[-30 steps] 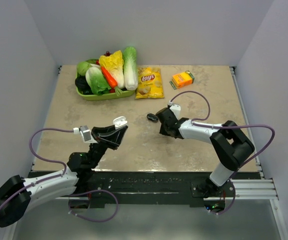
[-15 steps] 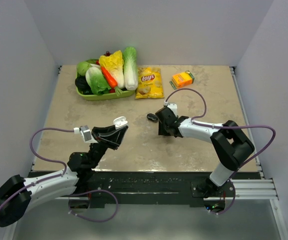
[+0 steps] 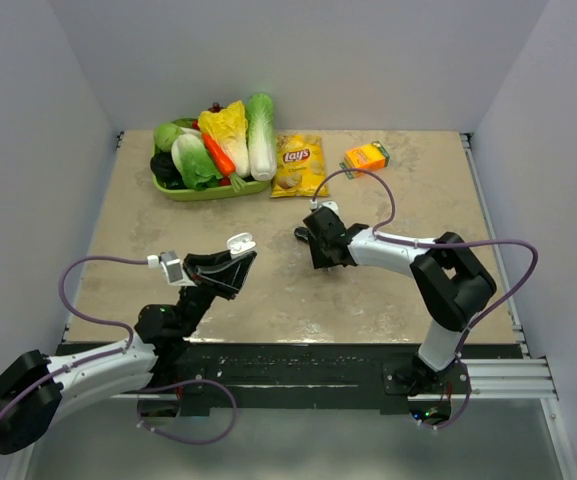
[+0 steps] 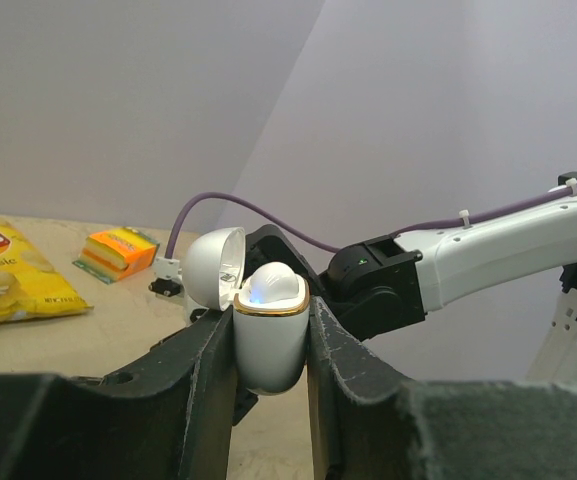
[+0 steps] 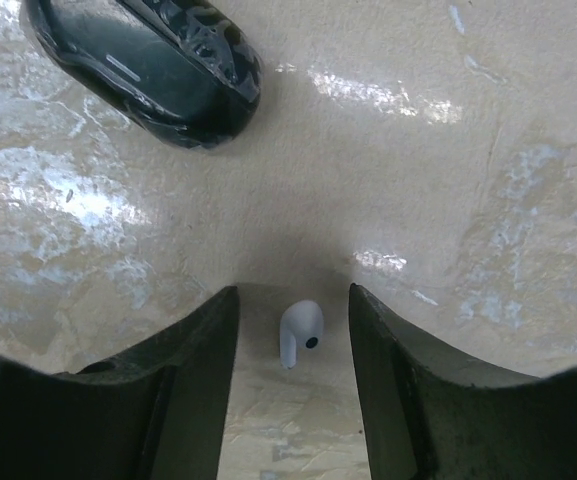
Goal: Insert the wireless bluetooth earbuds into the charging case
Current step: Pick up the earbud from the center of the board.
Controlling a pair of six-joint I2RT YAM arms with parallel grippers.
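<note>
I had bare table (image 3: 268, 290) open across the middle, with only the glossy black oval (image 5: 148, 60) lying just ahead-left of the right gripper (image 5: 291, 295), and the vegetable tray (image 3: 203, 193), chip bag (image 3: 300, 165) and orange box (image 3: 365, 158) well back.

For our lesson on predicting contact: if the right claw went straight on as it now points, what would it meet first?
Probably the small white earbud-shaped piece, lying on the table between the fingers of the open right claw; the glossy black object lies farther ahead. Depth is unclear.
</note>
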